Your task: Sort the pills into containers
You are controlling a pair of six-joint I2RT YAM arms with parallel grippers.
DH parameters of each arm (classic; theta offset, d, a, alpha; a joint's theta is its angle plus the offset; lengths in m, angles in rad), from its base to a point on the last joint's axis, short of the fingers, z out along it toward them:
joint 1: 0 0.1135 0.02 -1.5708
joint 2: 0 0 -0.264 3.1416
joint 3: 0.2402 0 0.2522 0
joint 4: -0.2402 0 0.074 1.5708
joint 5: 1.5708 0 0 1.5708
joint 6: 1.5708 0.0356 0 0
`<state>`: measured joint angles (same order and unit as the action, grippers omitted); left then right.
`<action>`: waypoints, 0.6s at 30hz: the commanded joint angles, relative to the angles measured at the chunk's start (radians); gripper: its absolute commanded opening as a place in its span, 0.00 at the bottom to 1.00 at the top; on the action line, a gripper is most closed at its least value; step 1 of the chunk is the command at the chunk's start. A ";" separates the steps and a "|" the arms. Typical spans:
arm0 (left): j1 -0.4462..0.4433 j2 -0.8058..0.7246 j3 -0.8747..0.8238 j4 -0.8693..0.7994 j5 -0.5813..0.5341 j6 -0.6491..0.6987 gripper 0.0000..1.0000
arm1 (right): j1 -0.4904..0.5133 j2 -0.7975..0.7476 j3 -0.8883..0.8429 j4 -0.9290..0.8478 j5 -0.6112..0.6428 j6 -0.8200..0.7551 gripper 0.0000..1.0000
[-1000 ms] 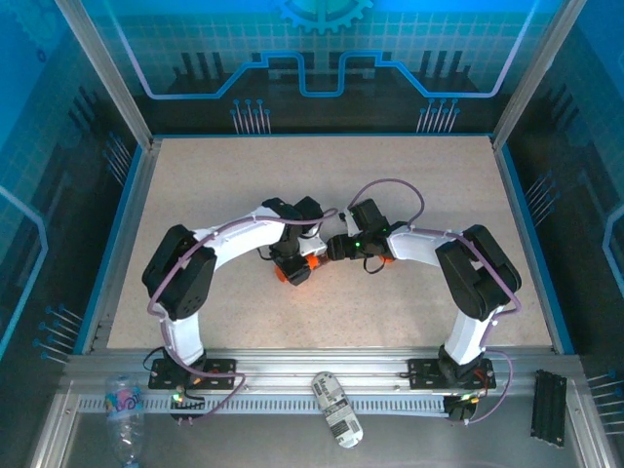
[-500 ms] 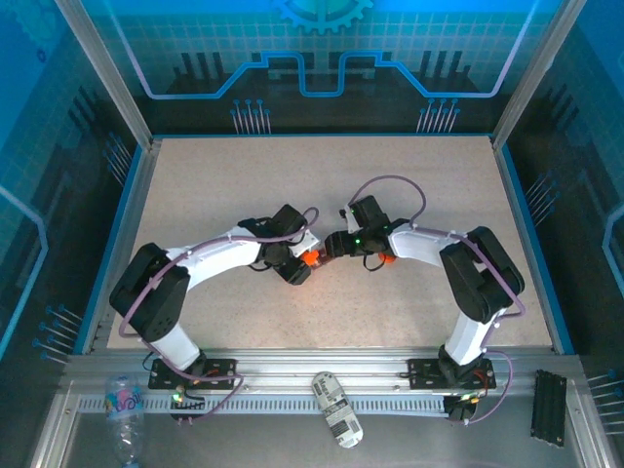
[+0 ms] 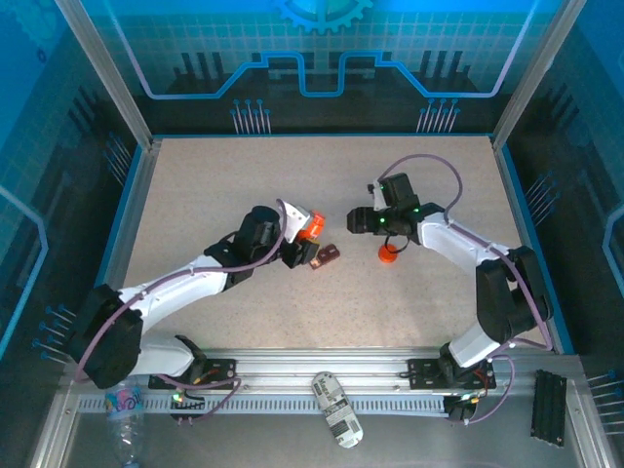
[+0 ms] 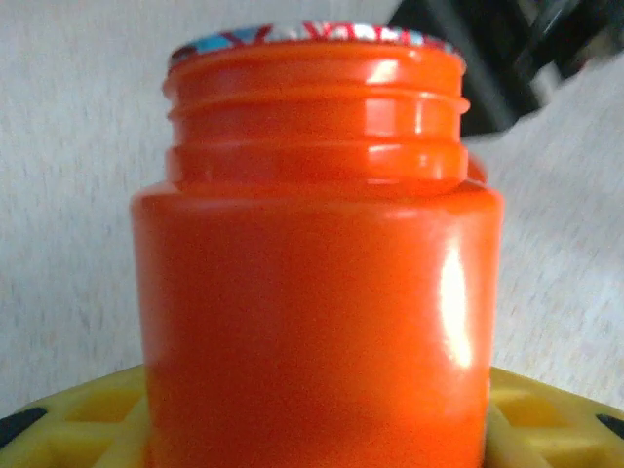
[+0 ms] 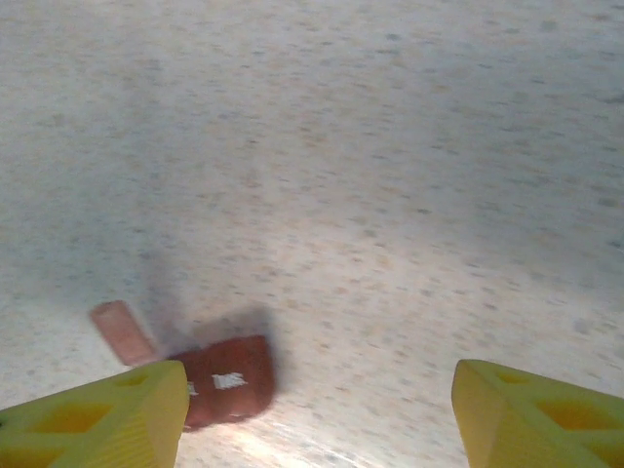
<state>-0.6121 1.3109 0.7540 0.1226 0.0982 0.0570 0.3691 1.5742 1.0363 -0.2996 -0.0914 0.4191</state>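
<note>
Orange bottle [image 4: 312,283], its threaded neck bare and a printed seal across its mouth, is clamped between the left jaws, left of centre over the speckled bench [image 3: 195,195]. Just beside it on the bench lies the dark red-brown tray [image 3: 327,255], with an orange cap [image 3: 388,254] further right. The right jaws stand wide apart with nothing between them, near the tray, and a small pinkish piece [image 5: 122,331] lies just beside it.
</note>
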 commanded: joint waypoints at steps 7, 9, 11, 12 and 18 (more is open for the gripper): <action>0.006 -0.023 -0.011 0.541 0.098 -0.004 0.00 | -0.083 0.064 0.027 -0.257 0.100 -0.132 0.80; 0.006 -0.008 0.014 0.557 0.118 -0.003 0.00 | -0.084 0.091 0.026 -0.257 0.102 -0.130 0.80; 0.006 0.006 0.043 0.543 0.136 -0.003 0.00 | -0.081 0.115 0.028 -0.256 0.106 -0.124 0.80; 0.006 0.011 0.052 0.537 0.142 -0.002 0.00 | -0.079 0.123 0.029 -0.255 0.108 -0.122 0.80; 0.006 0.021 0.065 0.519 0.160 0.005 0.00 | -0.068 0.158 0.020 -0.253 0.132 -0.122 0.77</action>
<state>-0.6121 1.3231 0.7849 0.5930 0.2195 0.0525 0.2939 1.7153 1.0416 -0.5262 0.0189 0.3096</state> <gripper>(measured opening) 0.544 0.774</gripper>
